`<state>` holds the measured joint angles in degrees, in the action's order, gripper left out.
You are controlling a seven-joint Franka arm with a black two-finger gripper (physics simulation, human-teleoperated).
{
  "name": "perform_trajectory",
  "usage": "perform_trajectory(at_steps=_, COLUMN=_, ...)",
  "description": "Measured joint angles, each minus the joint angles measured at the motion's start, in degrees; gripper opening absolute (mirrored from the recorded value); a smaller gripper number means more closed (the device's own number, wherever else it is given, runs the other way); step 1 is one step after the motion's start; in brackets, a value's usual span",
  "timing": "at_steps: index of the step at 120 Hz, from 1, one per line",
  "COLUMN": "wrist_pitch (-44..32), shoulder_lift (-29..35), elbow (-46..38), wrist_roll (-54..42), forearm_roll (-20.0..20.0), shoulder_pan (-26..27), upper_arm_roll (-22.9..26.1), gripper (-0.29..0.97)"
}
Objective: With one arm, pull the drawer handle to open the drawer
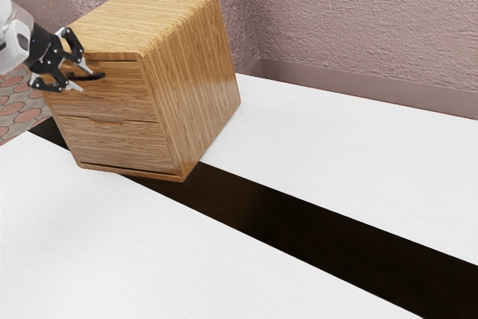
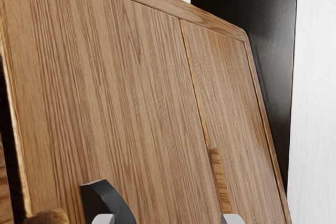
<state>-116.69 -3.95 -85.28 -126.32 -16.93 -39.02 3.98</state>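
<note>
Jaws spread wide, drawer handle (image 1: 91, 76) between them, on top drawer (image 1: 119, 93) of cabinet (image 1: 190, 87)

Cabinet (image 1: 190, 72): light, striped wood box, upright, turned corner-on, at the exterior view's upper left on the white table (image 1: 336, 140).
Upper drawer (image 1: 119, 91): wood front just under the top panel, above a second drawer.
Handle (image 1: 88, 76): black curved bar standing off the upper drawer's front.

1. My arm (image 1: 9, 39) comes in at the exterior view's left edge, its hand held roughly level and pointing toward the view's right.
2. My gripper (image 1: 79, 78) has its black fingers (image 1: 73, 44) spread apart, apparently clasping nothing.
</note>
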Motion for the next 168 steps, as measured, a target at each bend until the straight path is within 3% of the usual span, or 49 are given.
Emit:
perform_trajectory(at_steps=41, wrist_pitch=0.31, shoulder_lift=-1.89, elbow=4.12, wrist_roll=6.48, forearm_roll=-3.14, shoulder_pan=0.12, upper_arm_roll=0.01, gripper=0.25)
perform_trajectory(at_steps=66, wrist_pitch=0.65, shoulder_lift=-3.16, elbow=5.59, wrist_roll=8.87, forearm_roll=-3.66, shoulder_pan=-0.44, upper_arm_roll=-0.16, gripper=0.20)
perform_trajectory(at_steps=109, wrist_pitch=0.84, shoulder_lift=-5.20, elbow=4.57, wrist_roll=11.05, forearm_roll=-3.48, shoulder_pan=-1.11, upper_arm_roll=-0.13, gripper=0.31)
perform_trajectory(at_steps=116, wrist_pitch=0.78, shoulder_lift=-5.13, elbow=4.15, wrist_roll=11.24, forearm_roll=-3.43, shoulder_pan=-1.06, upper_arm_roll=-0.23, gripper=0.25)
perform_trajectory(at_steps=124, wrist_pitch=0.78, shoulder_lift=-4.83, elbow=3.74, wrist_roll=11.04, forearm_roll=-3.35, shoulder_pan=-0.90, upper_arm_roll=-0.41, gripper=0.10)
perform_trajectory(at_steps=145, wrist_pitch=0.53, shoulder_lift=-1.08, elbow=-1.11, wrist_roll=10.03, forearm_roll=-1.35, shoulder_pan=-0.99, upper_arm_roll=-0.39, gripper=-0.09)
perform_trajectory(at_steps=168, wrist_pitch=0.18, shoulder_lift=5.51, elbow=-7.79, wrist_roll=8.84, forearm_roll=-0.71, shoulder_pan=-1.11, upper_arm_roll=-1.36, gripper=-0.10)
